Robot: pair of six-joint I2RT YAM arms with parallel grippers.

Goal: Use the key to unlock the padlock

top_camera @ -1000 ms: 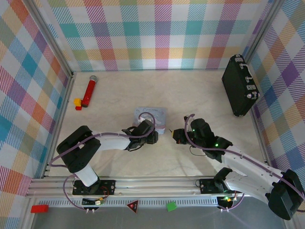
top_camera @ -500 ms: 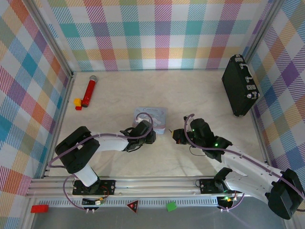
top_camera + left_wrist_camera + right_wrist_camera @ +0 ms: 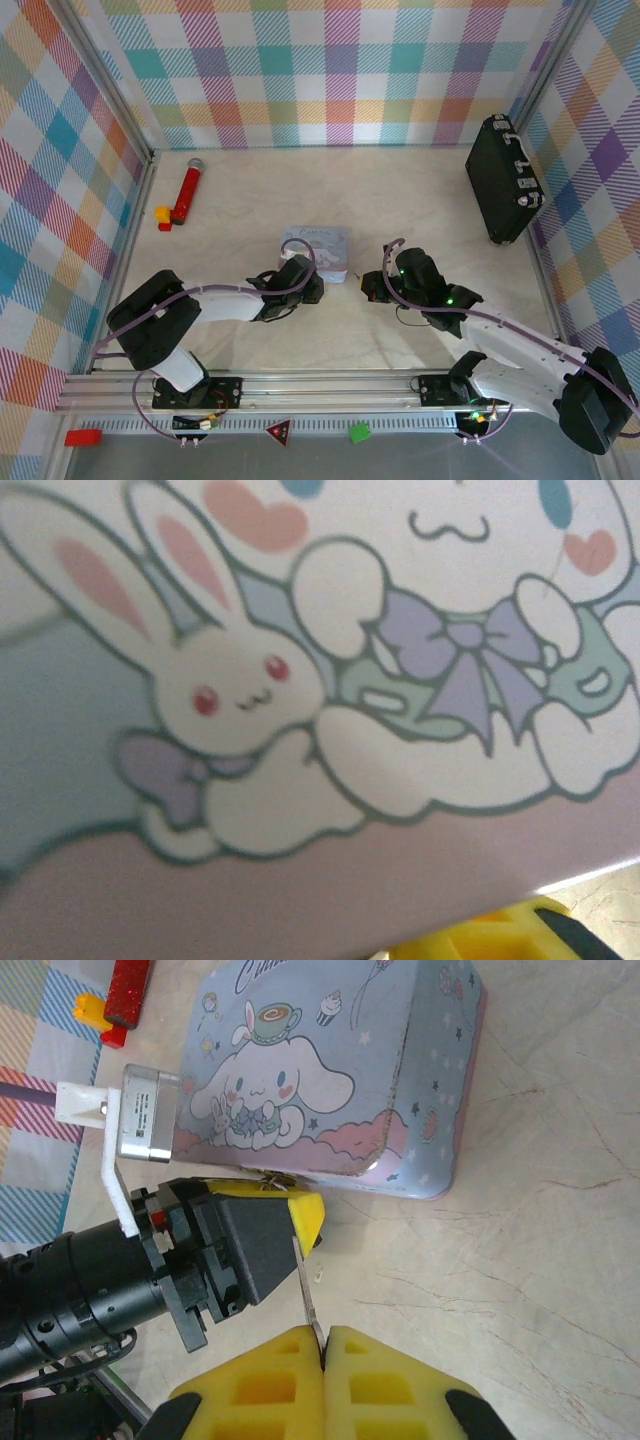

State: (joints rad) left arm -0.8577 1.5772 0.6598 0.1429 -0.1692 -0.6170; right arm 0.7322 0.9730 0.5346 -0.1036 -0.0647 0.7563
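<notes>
My right gripper [image 3: 324, 1332] is shut on the key [image 3: 308, 1290], a thin grey blade sticking up from between its yellow pads. The blade's tip is still short of the yellow-padded finger [image 3: 303, 1216] of my left gripper [image 3: 316, 286], which lies low at the near edge of the pale blue cartoon tin [image 3: 330, 1080]. The padlock is hidden behind that finger. A few small metal bits [image 3: 268, 1177] peek out where the finger meets the tin. The left wrist view looks close at the tin's lid [image 3: 330, 680], with one yellow finger [image 3: 500, 935] at the bottom. From above, my right gripper [image 3: 367, 285] sits just right of the left one.
A red microphone-shaped toy [image 3: 187, 190] and small yellow and red blocks [image 3: 162, 216] lie at the far left. A big black briefcase [image 3: 503, 180] stands against the right wall. Plaid walls enclose the table on three sides.
My left gripper has barely moved at the tin's near edge. My right gripper with the key has stayed nearly in place.
</notes>
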